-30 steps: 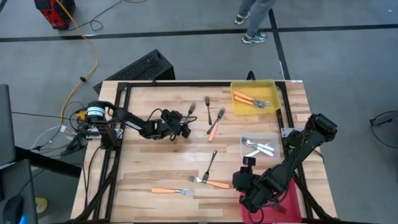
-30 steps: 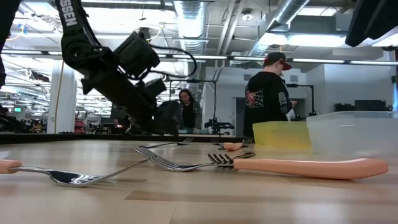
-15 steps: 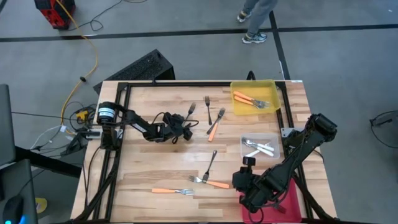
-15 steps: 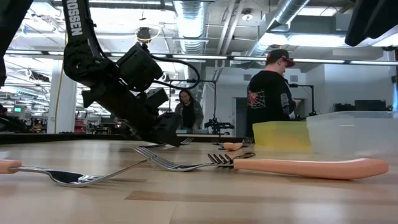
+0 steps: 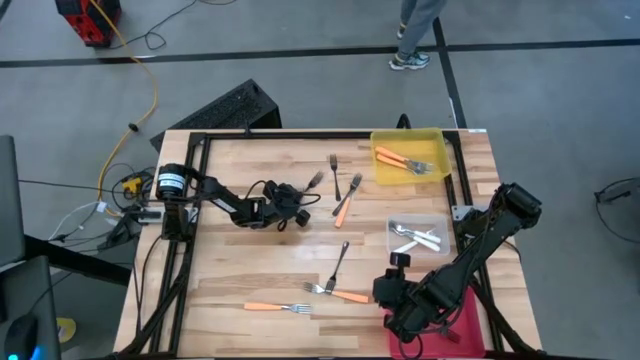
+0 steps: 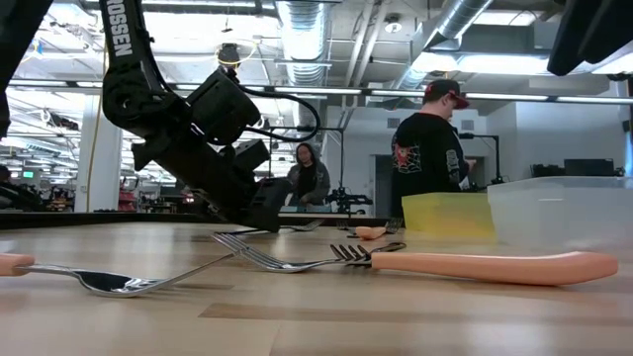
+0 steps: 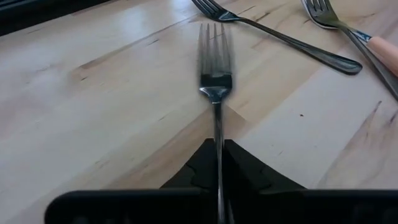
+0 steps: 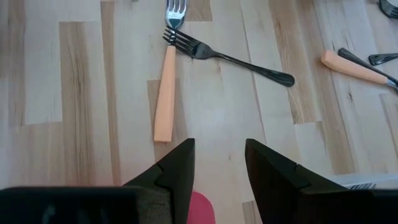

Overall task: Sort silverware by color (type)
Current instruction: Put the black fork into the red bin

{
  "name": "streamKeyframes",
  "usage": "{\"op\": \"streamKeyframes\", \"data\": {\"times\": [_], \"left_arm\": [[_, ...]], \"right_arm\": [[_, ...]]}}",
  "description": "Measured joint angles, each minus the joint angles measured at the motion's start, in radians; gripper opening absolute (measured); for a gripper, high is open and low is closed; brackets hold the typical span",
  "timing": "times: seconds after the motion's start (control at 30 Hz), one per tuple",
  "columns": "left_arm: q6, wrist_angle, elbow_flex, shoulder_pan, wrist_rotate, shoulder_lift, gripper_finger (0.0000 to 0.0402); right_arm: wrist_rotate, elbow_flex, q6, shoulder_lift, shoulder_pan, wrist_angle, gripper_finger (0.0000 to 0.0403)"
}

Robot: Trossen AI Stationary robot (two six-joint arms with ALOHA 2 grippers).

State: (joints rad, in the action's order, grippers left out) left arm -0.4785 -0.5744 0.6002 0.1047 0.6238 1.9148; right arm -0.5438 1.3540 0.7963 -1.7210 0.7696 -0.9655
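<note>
My left gripper [image 5: 300, 203] [image 7: 217, 144] is low over the table's far left part, shut on a dark metal fork [image 5: 315, 181] [image 7: 214, 56] whose tines point away from it. Next to it lie a dark fork [image 5: 333, 168] and an orange-handled fork [image 5: 346, 203]. Toward the near edge lie a dark fork [image 8: 230, 56] and two orange-handled forks [image 8: 165, 93] [image 5: 272, 307]. My right gripper [image 5: 392, 297] [image 8: 217, 168] hangs open above the table near the front right, with nothing between its fingers. My left gripper pinches the dark fork's thin handle [image 7: 217, 127] between its two fingers. They slant down from the table's left side and lie along the fork. The tine end [image 7: 214, 37] sticks out ahead of them, low over the wood; whether it touches the table I cannot tell.
A yellow bin [image 5: 440, 150] with orange-handled forks stands at the far right. A clear bin [image 5: 440, 225] with pale forks is nearer. A red bin [image 5: 468, 318] lies under my right arm. A person [image 6: 425, 158] stands beyond the far edge.
My left gripper has sunk toward the table over the dark fork and has shut on its handle. The fork's tine end has swung a little toward the table's right.
</note>
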Motion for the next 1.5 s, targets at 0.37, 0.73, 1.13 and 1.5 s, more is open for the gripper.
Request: {"op": "streamKeyframes", "data": {"times": [0.37, 0.73, 1.13, 1.5], "left_arm": [[-0.010, -0.059, -0.006, -0.004, -0.041, -0.002, 0.0002], [0.048, -0.057, -0.006, -0.046, -0.152, -0.167, 0.0001], [0.182, 0.018, -0.004, -0.114, -0.135, -0.482, 0.0000], [0.277, 0.049, -0.004, -0.173, -0.117, -0.651, 0.0000]], "right_arm": [[-0.025, 0.000, 0.008, 0.000, 0.003, 0.017, 0.0166], [-0.085, 0.000, -0.027, 0.000, 0.004, 0.018, 0.0166], [-0.420, 0.000, -0.091, 0.049, 0.031, -0.093, 0.0166], [-0.448, 0.000, -0.431, 0.343, -0.130, -0.052, 0.0166]]}}
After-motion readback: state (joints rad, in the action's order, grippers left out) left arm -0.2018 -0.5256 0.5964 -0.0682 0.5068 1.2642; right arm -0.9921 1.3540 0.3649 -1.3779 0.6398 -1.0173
